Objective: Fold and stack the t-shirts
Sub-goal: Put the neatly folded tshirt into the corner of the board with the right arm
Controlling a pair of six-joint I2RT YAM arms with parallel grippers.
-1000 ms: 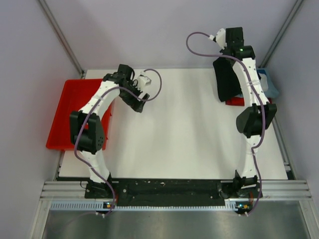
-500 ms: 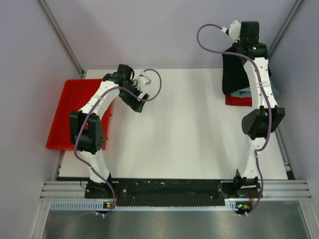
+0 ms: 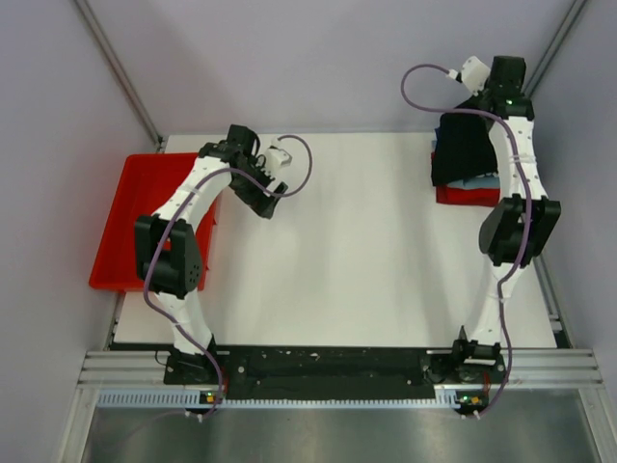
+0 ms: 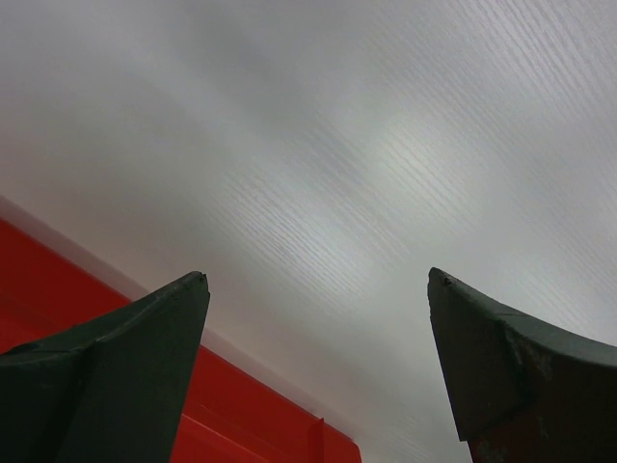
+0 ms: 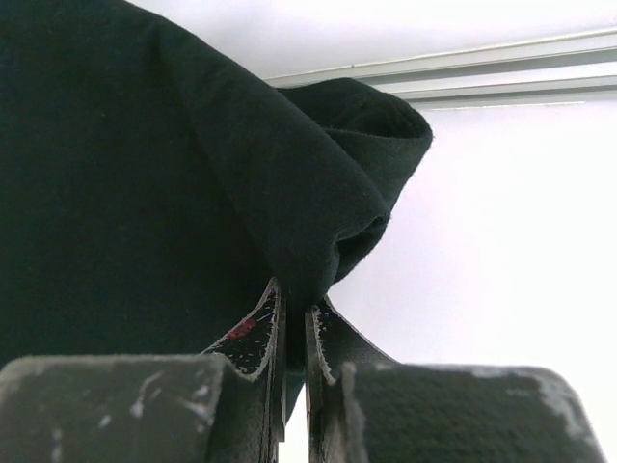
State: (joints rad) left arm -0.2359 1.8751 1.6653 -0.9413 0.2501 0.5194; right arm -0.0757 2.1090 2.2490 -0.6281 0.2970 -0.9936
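Nearest the bases, the left arm is keeping the same bent pose it had a second ago; nothing on that side is changing. The left gripper is hovering over the left part of the white table, near the red tray at the table's left edge. Its jaws are standing wide apart with nothing between them, and its wrist view is showing only tabletop and a strip of red tray beyond the two dark fingertips.

Farther back, the right arm is the one moving. A second ago it was reaching up left of the far right corner, with the black t-shirt dangling beside the pile there. Now it is stretching straighter and farther right. The right gripper is staying clamped on a bunched fold of the black cloth, its jaws pinched nearly together around it. The shirt is hanging from that grip over the pile at the far right of the table, hiding most of it from above. The red t-shirt is peeking out along the pile's near edge, with a sliver of the blue t-shirt just behind it. Whether the black cloth is resting on them or hanging just above, I cannot tell
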